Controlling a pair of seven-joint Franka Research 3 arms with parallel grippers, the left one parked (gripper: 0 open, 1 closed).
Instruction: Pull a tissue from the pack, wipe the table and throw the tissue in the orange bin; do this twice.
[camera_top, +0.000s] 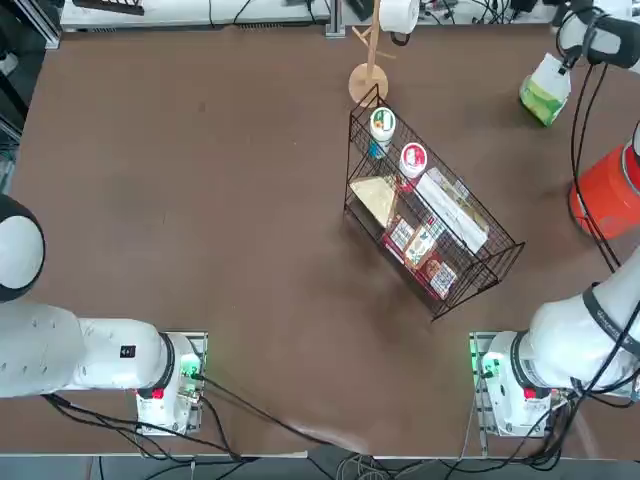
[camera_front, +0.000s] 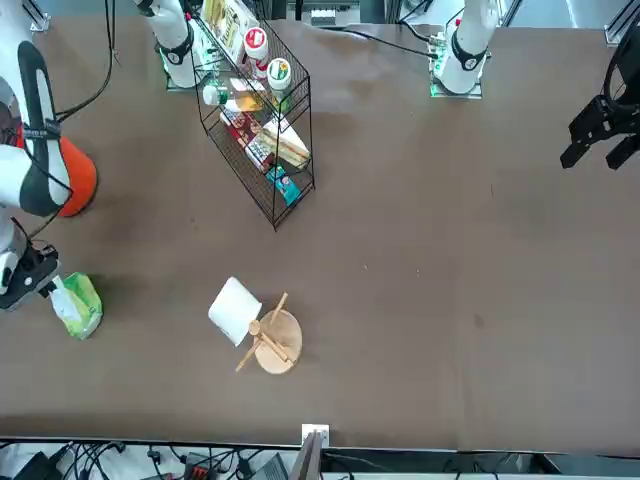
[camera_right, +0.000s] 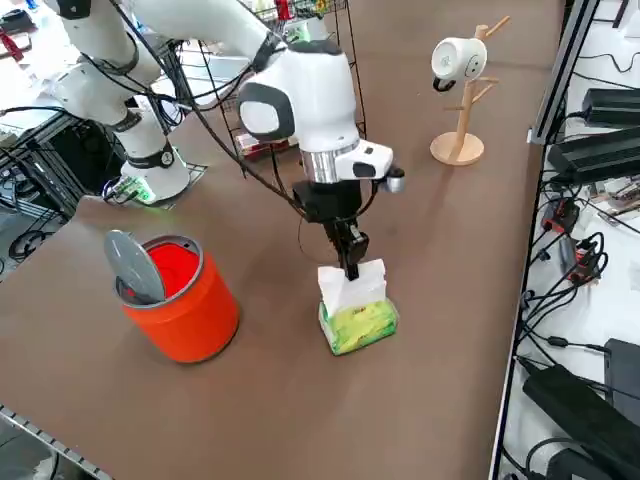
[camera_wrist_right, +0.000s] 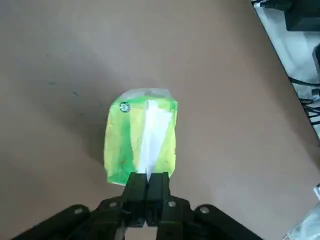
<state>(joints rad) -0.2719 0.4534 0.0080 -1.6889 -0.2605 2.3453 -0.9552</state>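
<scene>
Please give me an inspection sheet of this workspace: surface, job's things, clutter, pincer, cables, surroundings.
Surface: the table, brown, no spill seen.
Job's things: the pack stands beside the orange bin, apart from it; a tissue stretches up from its slot.
Clutter: wire basket with packets; wooden mug stand with white mug.
Pincer: right pincer above the pack, shut on the tissue.
Cables: black cables lie on the table by the arm bases.
Surroundings: power strips beyond the edge.
</scene>
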